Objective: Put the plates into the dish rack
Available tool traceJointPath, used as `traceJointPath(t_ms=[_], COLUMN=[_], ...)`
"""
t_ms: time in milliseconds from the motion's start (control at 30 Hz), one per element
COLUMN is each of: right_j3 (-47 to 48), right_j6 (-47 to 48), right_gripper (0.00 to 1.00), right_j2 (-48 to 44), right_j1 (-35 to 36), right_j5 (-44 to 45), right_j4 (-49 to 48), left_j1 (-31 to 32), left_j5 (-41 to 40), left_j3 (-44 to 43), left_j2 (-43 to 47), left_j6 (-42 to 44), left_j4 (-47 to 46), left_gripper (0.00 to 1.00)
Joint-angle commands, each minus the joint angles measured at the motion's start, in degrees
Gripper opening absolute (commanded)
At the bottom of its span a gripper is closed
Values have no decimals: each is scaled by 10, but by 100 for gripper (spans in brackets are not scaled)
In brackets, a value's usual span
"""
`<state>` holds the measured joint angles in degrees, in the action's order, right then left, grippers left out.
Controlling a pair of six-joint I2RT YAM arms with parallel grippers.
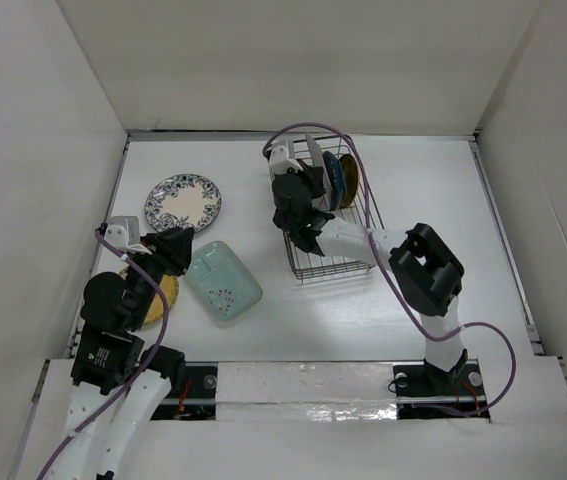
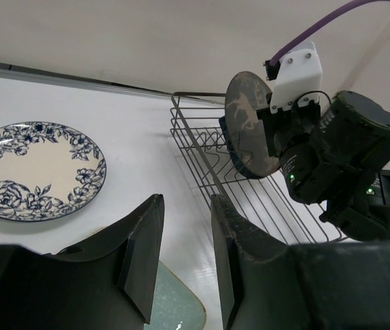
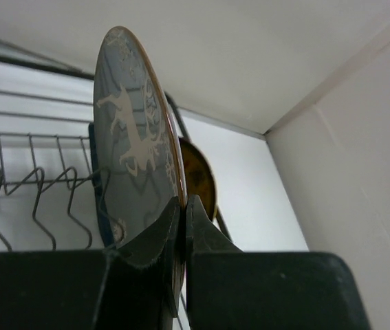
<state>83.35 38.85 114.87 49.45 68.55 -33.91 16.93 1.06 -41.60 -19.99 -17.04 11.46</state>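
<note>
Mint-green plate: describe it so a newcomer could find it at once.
On the white table, find the grey wire dish rack. Left of it lies the mint-green plate, flat. Unlike the round blue floral plate beyond it, it is a speckled rounded rectangle.

— How is the table (image 1: 313,320) being lit in the overhead view?
— It is being lit brightly and evenly from above; only faint, soft shadows are being cast beside the rack (image 1: 348,268). Glare is being thrown back by the shiny strip (image 1: 303,385) at the near edge.
— And the wrist views?
— The left gripper (image 2: 186,203) is being rendered dark and out of focus, while the floral plate (image 2: 36,172) behind it is being shown sharply. In the right wrist view the grey plate (image 3: 129,137) is being backlit by the pale wall (image 3: 250,55), its face being dimmed, and the right gripper (image 3: 183,203) is being blurred into a near-black mass.
</note>
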Motion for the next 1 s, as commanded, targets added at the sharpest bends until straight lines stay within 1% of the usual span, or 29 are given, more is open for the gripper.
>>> traceJointPath(t_ms=[0, 33, 67, 100, 133, 167, 233, 400, 433, 467, 533, 567, 700, 833, 867, 900, 933, 967], right_j3=[17, 20, 20, 22, 23, 23, 19, 12, 12, 12, 9, 8, 3, -8, -12, -14, -16, -14], right_j6=[-189, -260, -288, -316, -369, -387, -455, -529, -547, -552, -557, -557, -545, -503, -495, -490, -487, -490], right_gripper=[0, 0, 0, 0, 0, 0, 0, 0, 4, 17, 34, 47, 64, 68, 70, 68, 60, 44], right_j2=[-55, -60, -66, -68, -69, -72, -83, -98, -103, -106, -119, -122, -152, -197, -204, -214, -215, -214], right_j1=[-23, -30, -36, -42, -56, -63, -82, -108, -108, -113, -113, -113, -98, -69, -63, -56, -49, -33], right_j5=[-38, -65, -79, -91, -122, -139, -182, -221, -227, -227, -224, -223, -213, -228, -248, -264, -289, -337], right_j4=[126, 155, 198, 218, 238, 268, 290, 333, 337, 337, 337, 337, 338, 325, 317, 315, 315, 311], left_j1=[3, 3, 3, 3, 3, 3, 3, 3, 3, 3, 3, 3, 3, 3, 3, 3, 3, 3], left_j5=[-4, -4, -4, -4, -4, -4, -4, -3, -3, -3, -2, -2, -4, -6, -6, -6, -6, -6], left_j3=[2, 3, 3, 4, 4, 3, 3, 4, 4, 4, 4, 3, 3, 3, 3, 3, 3, 4], left_j2=[6, 5, 5, 3, 3, 2, 0, -4, -5, -6, -9, -10, -13, -13, -13, -12, -12, -12], left_j6=[-2, -2, -2, -2, -2, -2, -2, -2, -2, -2, -2, -2, -2, -3, -3, -3, -4, -5], left_j4=[-17, -17, -17, -18, -18, -18, -19, -20, -20, -20, -20, -20, -19, -19, -18, -18, -19, -19], left_gripper=[31, 31, 31, 31, 31, 31, 31, 31, 31, 31, 31, 31, 31, 31, 31, 31, 30, 29])
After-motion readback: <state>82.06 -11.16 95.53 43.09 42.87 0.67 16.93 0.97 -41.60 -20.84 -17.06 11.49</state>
